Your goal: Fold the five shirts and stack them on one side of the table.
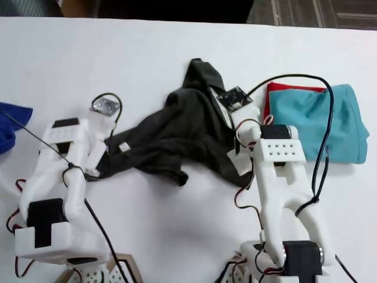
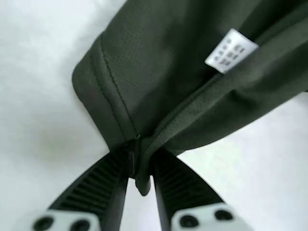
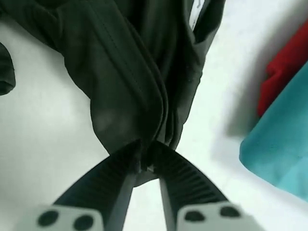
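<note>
The left gripper point(image 2: 139, 169) and right gripper point(image 3: 147, 162) each pinch a bunched edge of the dark shirt point(image 1: 177, 132), crumpled at centre frame in the high view, presumably to stretch it flat for folding.

My left pincer point(image 2: 139, 168) and my right pincer point(image 3: 147, 159): both black and ribbed at the tips, white behind. The crumpled charcoal-black knit shirt point(image 1: 177, 132): plain, fine mesh weave, small white printed label point(image 2: 231, 50). Folded teal cloth shirt point(image 1: 330, 124), plain. Folded red cloth shirt point(image 1: 283, 89), plain. Bright blue cloth point(image 1: 12, 127). White tabletop point(image 1: 118, 53).
</note>
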You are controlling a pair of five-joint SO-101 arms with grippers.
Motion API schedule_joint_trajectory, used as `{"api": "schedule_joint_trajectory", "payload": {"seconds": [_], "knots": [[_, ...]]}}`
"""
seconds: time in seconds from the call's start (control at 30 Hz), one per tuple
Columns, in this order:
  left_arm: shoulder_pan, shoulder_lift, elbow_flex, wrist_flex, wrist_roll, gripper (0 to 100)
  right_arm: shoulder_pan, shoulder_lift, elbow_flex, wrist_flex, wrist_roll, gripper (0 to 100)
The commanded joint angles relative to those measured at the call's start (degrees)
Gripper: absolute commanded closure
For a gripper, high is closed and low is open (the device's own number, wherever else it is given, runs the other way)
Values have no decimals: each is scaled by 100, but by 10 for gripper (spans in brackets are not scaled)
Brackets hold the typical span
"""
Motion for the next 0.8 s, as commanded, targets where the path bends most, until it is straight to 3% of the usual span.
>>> {"api": "schedule_joint_trajectory", "payload": {"seconds": [0.0,0.3,0.77], "knots": [[-26,-158,-171,53,-44,974,4,4,-35,-57,26,950],[-26,-158,-163,53,-53,974,382,4,-88,-101,44,746],[-35,-158,-163,53,-62,974,418,22,343,-268,44,755]]}}
